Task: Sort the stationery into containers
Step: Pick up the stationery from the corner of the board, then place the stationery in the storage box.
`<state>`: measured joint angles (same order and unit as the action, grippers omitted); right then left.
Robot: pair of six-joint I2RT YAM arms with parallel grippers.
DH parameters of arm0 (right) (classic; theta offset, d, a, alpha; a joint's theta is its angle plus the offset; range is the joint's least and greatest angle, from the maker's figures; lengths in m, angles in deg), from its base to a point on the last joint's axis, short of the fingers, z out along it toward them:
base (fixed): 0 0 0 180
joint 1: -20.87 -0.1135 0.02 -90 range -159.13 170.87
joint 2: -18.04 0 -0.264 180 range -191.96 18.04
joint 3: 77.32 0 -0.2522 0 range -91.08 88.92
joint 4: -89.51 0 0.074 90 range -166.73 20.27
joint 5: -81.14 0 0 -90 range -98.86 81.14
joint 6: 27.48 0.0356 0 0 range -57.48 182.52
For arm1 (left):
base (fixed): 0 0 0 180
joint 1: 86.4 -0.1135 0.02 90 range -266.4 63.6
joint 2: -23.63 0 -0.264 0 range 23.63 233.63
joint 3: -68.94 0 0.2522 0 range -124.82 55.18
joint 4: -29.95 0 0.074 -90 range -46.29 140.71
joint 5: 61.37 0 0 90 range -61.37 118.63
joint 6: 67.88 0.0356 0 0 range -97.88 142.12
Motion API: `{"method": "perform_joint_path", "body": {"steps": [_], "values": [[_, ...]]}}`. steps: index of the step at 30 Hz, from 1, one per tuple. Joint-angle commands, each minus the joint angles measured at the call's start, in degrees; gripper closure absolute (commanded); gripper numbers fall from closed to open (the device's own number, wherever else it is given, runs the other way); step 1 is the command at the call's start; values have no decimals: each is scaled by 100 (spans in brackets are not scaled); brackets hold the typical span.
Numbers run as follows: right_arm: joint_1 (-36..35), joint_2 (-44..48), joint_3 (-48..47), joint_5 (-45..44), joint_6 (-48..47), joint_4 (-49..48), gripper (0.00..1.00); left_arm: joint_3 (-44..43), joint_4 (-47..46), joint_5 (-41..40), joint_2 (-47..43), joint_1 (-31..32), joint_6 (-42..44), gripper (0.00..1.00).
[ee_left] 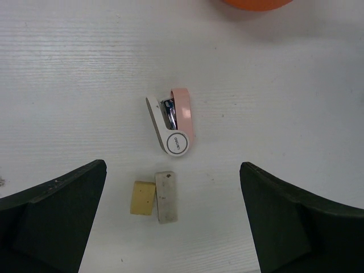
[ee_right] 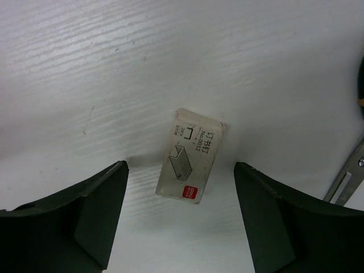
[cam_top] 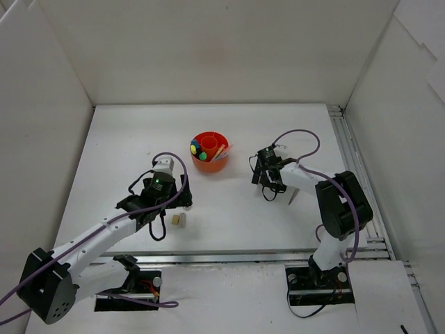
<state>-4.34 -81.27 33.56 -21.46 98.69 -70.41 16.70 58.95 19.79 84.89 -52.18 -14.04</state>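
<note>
The sorting is judged partly done. In the orange organiser (cam_top: 210, 152), set toward the far middle of the worktop (cam_top: 236, 223), highlighter ends in yellow, blue and green are seen. What look like thin pens are seen on its right side. Not yet sorted are a pink stapler (ee_left: 173, 120), two erasers (ee_left: 143, 198), a staple box (ee_right: 191, 156) and scissors (ee_right: 347, 181). The left tool (ee_left: 172, 166) is spread wide over the stapler and erasers, with nothing held. The right tool (ee_right: 179, 165) is likewise wide and empty over the staple box.
</note>
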Motion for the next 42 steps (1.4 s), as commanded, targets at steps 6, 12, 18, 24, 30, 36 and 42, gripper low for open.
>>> {"method": "perform_joint_path", "body": {"steps": [6,12,18,24,30,36,42], "values": [[60,-89,-309,-164,155,44,75,-169,40,-4,-386,-205,241,1],[-10,376,-678,-366,-740,27,88,-151,-30,93,-456,-310,338,1],[-422,806,-1329,-218,-2454,-595,91,-116,-162,234,-465,-424,496,1],[-467,984,-1434,1398,-3132,-2363,89,-98,-241,383,-553,-548,566,0],[-634,325,-1926,2726,-3396,-3330,86,-46,-154,515,-597,-723,549,1],[-801,-466,-2647,3237,-3502,-3445,84,42,-127,655,-694,-776,487,0],[-942,-923,-2832,3159,-3555,-3586,81,130,-39,699,-773,-829,364,0]]}}
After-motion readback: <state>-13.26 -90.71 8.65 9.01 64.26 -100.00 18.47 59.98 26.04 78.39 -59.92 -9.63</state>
